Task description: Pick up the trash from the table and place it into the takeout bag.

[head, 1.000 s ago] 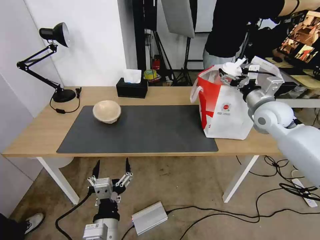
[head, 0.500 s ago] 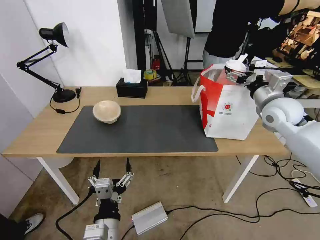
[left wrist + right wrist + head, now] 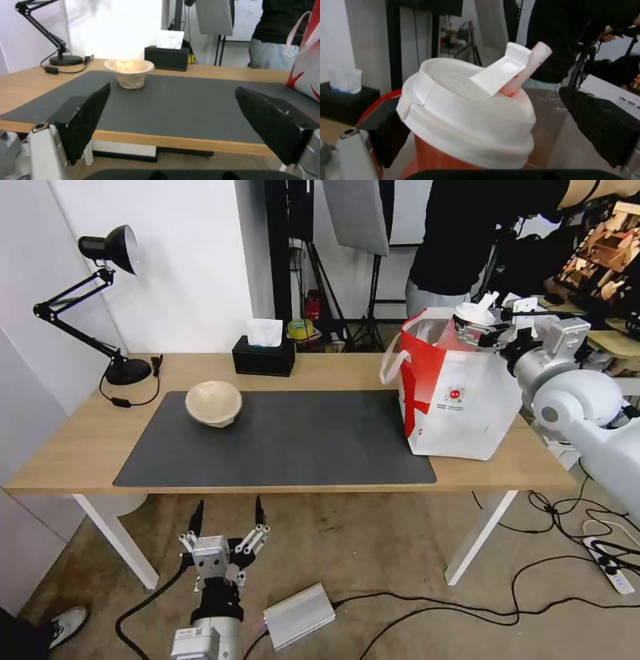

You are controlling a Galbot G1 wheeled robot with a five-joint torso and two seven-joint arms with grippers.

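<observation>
The red drink cup (image 3: 470, 317) with its white domed lid (image 3: 466, 120) is tilted in the mouth of the takeout bag (image 3: 460, 400) at the table's right end. My right gripper (image 3: 477, 328) reaches over the bag's rim, open, one finger on each side of the cup. One finger (image 3: 386, 135) lies against the cup, while the other finger (image 3: 596, 125) stands apart from it with a gap. The beige paper bowl (image 3: 213, 403) sits on the dark mat's (image 3: 287, 440) left part. My left gripper (image 3: 225, 513) hangs open below the table's (image 3: 333, 370) front edge, facing the bowl (image 3: 129, 72).
A black desk lamp (image 3: 110, 247) stands at the back left and a black tissue box (image 3: 264, 355) at the back middle. A person in black stands behind the bag. A silver box (image 3: 299, 615) and cables lie on the floor.
My right arm has carried the cup a little to the right and slightly down over the bag's opening. The left arm and the bowl have stayed put.
</observation>
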